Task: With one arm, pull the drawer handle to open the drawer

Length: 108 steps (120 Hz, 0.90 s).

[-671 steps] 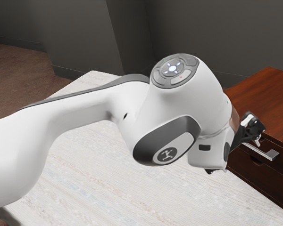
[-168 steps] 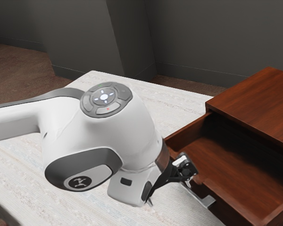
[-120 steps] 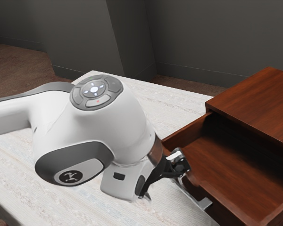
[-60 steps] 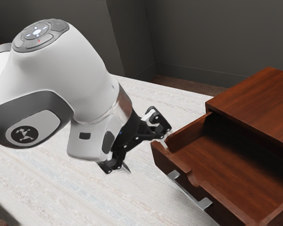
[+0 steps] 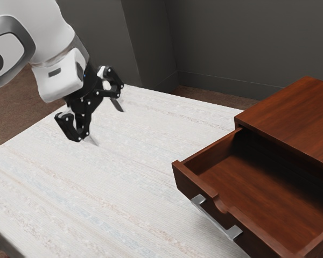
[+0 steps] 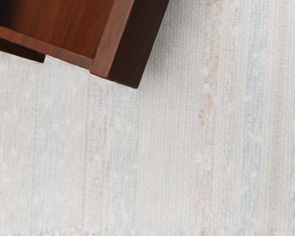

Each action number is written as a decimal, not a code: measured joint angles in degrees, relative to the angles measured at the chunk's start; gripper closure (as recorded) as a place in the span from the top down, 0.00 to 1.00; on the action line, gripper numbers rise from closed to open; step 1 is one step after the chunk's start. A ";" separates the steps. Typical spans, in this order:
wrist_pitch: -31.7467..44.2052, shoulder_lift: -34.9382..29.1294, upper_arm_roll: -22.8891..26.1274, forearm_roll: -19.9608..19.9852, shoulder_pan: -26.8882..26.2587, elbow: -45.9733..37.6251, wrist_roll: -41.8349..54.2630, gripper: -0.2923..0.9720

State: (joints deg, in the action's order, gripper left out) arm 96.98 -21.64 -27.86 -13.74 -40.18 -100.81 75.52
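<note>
A dark red wooden cabinet (image 5: pixel 290 115) stands at the exterior view's right. Its drawer (image 5: pixel 247 199) is pulled far out and its inside is bare. A silver bar handle (image 5: pixel 215 217) runs along the drawer's front. My black gripper (image 5: pixel 99 119) hangs open, holding nothing, above the table at the exterior view's upper left, well away from the handle. In the wrist view a corner of the drawer (image 6: pixel 113 44) lies over the pale table.
The pale woven tabletop (image 5: pixel 107 183) stretches between my gripper and the cabinet. The table's edge runs along the exterior view's left, with brown floor (image 5: pixel 16 102) and grey walls (image 5: pixel 231 37) beyond it.
My gripper pulled the drawer out by its handle, then let go. In the last half second the arm has risen and swung back toward the exterior view's upper left; the drawer stays out.
</note>
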 joint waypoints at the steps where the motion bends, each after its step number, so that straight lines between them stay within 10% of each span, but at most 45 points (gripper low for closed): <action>1: -0.17 0.10 0.05 0.13 0.53 0.05 -0.37 0.77; 58: -12.45 11.98 20.36 4.93 30.73 13.60 -23.68 0.77; 108: -20.24 13.76 19.18 5.22 32.84 19.37 -41.83 0.77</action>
State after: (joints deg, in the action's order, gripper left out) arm 76.74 -7.88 -8.69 -8.52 -7.34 -81.44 33.69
